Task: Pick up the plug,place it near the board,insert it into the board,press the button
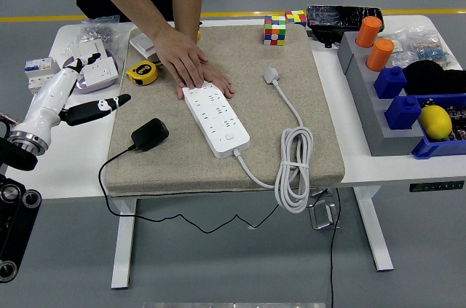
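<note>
A black plug adapter [150, 134] lies on the beige mat [291, 60], its thin black cord trailing off the front edge. Right of it a white power strip board [216, 118] lies diagonally, its button [229, 135] near the front end. A person's hand [186, 62] presses flat on the strip's far end. My left hand [93, 110], white forearm with black fingers, hovers at the mat's left edge, fingers relaxed and holding nothing, a short way left of the plug. My right hand is out of view.
The strip's white cable [293, 170] coils at the mat's front right, its white plug [271, 74] lying mid-mat. A yellow tape measure [142, 73], wall sockets [98, 68], Rubik's cubes [274, 30], and a grey rack [364, 115] with orange cylinders, blue blocks and a lemon [435, 121] surround the mat.
</note>
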Available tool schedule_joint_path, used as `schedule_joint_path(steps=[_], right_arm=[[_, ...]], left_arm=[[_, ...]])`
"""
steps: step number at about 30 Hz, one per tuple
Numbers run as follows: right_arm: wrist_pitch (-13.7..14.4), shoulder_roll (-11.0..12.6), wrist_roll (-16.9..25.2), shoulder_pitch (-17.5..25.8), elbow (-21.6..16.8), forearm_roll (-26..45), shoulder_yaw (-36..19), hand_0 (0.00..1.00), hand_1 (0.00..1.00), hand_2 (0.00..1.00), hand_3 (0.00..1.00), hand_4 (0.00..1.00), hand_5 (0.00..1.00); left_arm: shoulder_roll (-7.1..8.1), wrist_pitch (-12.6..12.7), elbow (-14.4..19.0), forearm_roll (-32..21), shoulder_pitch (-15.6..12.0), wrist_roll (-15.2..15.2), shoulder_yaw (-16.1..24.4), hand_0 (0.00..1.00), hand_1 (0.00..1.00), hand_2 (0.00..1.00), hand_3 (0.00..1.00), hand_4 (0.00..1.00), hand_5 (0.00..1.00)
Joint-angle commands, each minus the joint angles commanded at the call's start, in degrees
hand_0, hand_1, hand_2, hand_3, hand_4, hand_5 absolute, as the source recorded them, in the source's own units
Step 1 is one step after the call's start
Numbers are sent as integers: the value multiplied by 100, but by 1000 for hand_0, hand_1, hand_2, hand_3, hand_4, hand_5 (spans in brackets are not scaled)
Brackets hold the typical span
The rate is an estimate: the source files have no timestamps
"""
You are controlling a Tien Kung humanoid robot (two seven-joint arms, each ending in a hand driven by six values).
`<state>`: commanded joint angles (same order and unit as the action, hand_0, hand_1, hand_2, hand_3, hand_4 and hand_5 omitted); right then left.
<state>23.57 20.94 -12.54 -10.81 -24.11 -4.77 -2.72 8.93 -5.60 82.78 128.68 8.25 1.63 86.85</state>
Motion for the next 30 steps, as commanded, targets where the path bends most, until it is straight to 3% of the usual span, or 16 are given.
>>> schedule_joint_path(steps=[2,3,8,12,15,16,21,22,30], right_arm=[[1,-13,2,1,3,9,5,998,954,903,915,998,998],[3,-25,15,6,2,33,22,998,955,903,914,998,998],[5,-62,-2,18,15,18,4,998,955,903,914,998,998],[2,-45,-52,-27,8,-84,-47,998,953,902,912,998,998],[10,-22,-119,-81,-1,-215,-114,998,953,902,912,998,998],[10,-18,-130,-100,-3,-221,-122,998,952,901,911,998,998],[25,-41,-126,-85,6,-229,-112,998,952,901,911,998,998],[26,-50,-98,-71,1,-185,-84,998,952,901,910,998,998],[11,-79,-105,-15,4,-209,-101,998,952,900,909,998,998]], left_arm=[[14,-3,-152,49,34,-8,-83,998,998,998,998,998,600],[15,8,-302,52,78,-23,-184,960,928,857,921,998,579],[-57,19,-839,36,317,-70,-584,960,928,857,921,998,579],[-102,-58,-1023,24,475,-77,-779,929,923,855,913,998,586],[-92,-73,-1100,-72,430,-83,-861,929,923,855,913,998,586],[-89,-57,-1121,-114,400,-84,-878,869,879,822,866,998,583],[-55,182,-1416,-108,466,-127,-1091,869,879,822,866,998,583],[-72,306,-1527,-96,504,-156,-1107,824,860,803,844,998,581],[-148,861,-1998,-20,696,-229,-1189,794,818,756,809,998,570]])
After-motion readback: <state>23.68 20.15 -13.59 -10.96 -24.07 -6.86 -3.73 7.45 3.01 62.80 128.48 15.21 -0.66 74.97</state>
